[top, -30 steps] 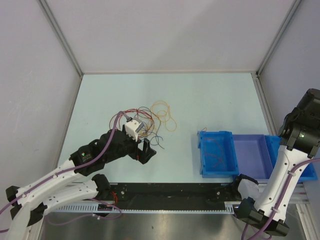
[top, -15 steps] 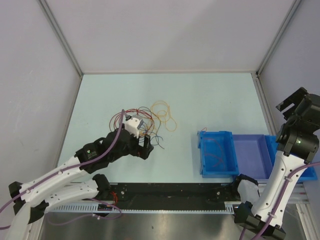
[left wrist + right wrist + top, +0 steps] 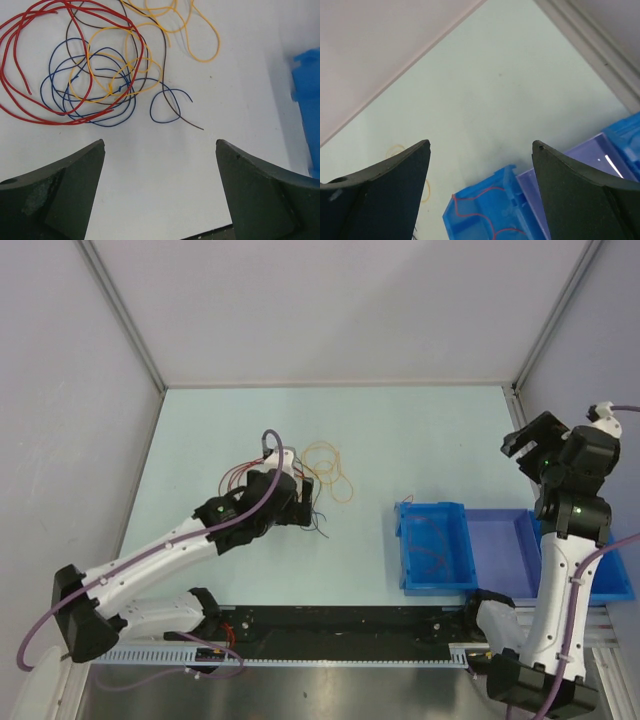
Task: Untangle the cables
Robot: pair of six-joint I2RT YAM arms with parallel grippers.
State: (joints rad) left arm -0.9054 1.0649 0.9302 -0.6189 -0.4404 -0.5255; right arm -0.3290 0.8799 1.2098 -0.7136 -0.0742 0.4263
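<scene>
The cables (image 3: 318, 468) lie in a loose tangle on the pale table, left of centre. In the left wrist view they fill the upper half: red loops (image 3: 30, 60) on the left, blue loops (image 3: 102, 92), orange-yellow loops (image 3: 150, 55) and a dark wire (image 3: 172, 102). My left gripper (image 3: 300, 495) hovers at the near edge of the tangle, open and empty (image 3: 160, 142), touching no wire. My right gripper (image 3: 527, 435) is open and empty (image 3: 480, 142), raised above the table behind the bins. One red wire (image 3: 432, 540) lies in the blue bin (image 3: 402, 550).
The blue bin also shows in the right wrist view (image 3: 450, 220). A purple bin (image 3: 505, 550) and a second blue bin (image 3: 622, 585) stand to its right at the near right. The table's back rail (image 3: 585, 35) and enclosure walls bound the area.
My left gripper has moved forward to the near edge of the tangle. My right arm has swung from the far right edge up and leftward, now behind the bins.
</scene>
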